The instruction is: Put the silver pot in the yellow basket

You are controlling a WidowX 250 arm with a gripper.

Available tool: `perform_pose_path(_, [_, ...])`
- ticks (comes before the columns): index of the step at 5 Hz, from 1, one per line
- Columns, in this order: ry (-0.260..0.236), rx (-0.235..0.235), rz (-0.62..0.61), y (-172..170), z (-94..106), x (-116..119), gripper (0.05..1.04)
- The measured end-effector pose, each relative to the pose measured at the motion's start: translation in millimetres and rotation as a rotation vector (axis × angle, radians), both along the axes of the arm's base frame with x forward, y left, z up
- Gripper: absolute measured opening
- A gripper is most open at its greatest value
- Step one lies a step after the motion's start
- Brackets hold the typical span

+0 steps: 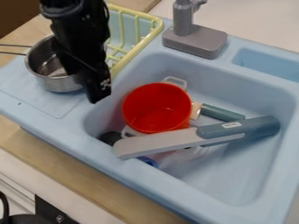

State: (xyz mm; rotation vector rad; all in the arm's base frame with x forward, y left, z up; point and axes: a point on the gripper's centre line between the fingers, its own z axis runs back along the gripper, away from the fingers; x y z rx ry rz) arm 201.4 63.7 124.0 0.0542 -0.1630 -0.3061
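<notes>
Pot of silver metal is sitting, in the camera view, just to the left of the gripper, on the pale blue ledge. Its near-right part is passing behind the arm, so I am not able to say if the two are touching. The gripper is hanging down near the edge of the sink; whether it is wide, narrow or holding the pot, I cannot tell. Yellow basket is standing beyond the gripper and to its right, close by, and the red pot is lying below it to the right, inside the sink.

By its look, the silver wall is being thin, stiff and rather light, not fragile, but smooth, so it is probably slipping easily under a weak grip. The rim next to the gripper is offering the best hold, with one side of the grip inside and one outside. The wire handle is pointing away to the left; taking it there is risking that the heavier bowl is swinging or turning down. A firm hold, pressing squarely across the wall, is seeming safer for carrying.
</notes>
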Motion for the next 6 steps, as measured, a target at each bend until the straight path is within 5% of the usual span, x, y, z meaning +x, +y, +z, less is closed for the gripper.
perform_pose_path(2, [-0.005,-0.034,0.024,3,-2.1,1,0.178])
perform_pose_path(3, [0.005,-0.020,0.056,7,-2.4,4,0.077])
perform_pose_path(6, [-0.024,0.084,0.177,26,14.7,47,0.066])
